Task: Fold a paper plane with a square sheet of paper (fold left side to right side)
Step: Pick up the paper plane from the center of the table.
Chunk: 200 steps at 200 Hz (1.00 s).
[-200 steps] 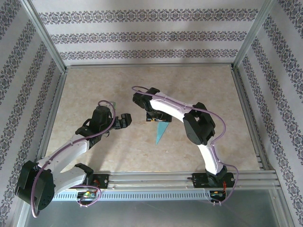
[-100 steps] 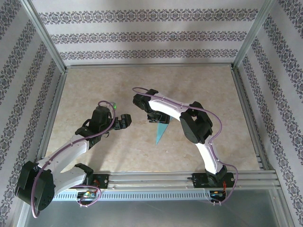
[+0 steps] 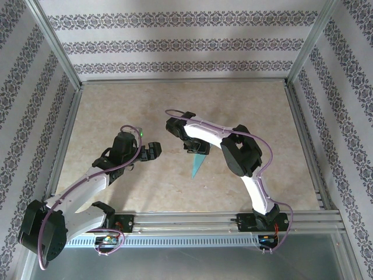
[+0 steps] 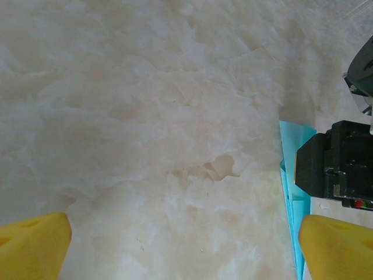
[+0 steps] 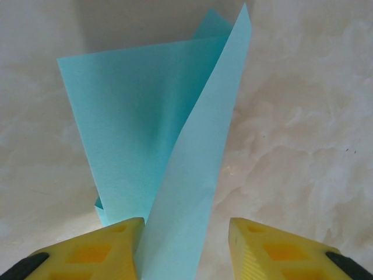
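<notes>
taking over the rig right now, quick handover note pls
Left gripper: jaws wide open, holding nothing, over bare table to the left of the teal paper.
Right gripper: jaws part open astride a raised flap of it, not yet pinched.
Done: the teal paper lies mid-table, already folded to a narrow pointed shape.
To do: probably pinch the flap, lay it over and crease it; the plane looks unfinished.

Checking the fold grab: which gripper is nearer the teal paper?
Right. The right gripper is at the far end of the teal paper, a raised flap between its fingers; the left gripper is off to its left, apart.
</notes>
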Each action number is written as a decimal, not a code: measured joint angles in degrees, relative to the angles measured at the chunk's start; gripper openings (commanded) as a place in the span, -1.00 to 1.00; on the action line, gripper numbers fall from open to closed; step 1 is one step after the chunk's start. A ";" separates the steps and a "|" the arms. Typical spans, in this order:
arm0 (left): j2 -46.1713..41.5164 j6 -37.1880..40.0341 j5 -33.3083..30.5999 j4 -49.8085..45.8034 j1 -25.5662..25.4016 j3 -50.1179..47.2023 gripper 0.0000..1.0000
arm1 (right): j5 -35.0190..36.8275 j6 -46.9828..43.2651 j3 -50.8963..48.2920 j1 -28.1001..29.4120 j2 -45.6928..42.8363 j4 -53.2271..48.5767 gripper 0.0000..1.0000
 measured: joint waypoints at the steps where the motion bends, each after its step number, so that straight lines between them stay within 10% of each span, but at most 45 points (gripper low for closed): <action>1: 0.00 0.00 0.00 -0.02 0.00 0.00 1.00 | 0.00 0.02 -0.02 0.00 0.00 0.02 -0.26; 77: -1.07 0.00 1.51 -1.57 0.22 0.04 1.00 | -0.09 1.22 -3.50 0.02 -2.10 1.46 -1.00; 152: -0.42 -4.00 11.28 -1.33 4.22 3.58 1.00 | 1.03 -3.13 -18.64 -0.74 -27.34 14.58 -1.00; 200: -0.42 -8.96 18.25 2.99 5.27 3.52 0.89 | -13.07 -13.18 -42.95 -8.83 -43.82 45.22 -1.00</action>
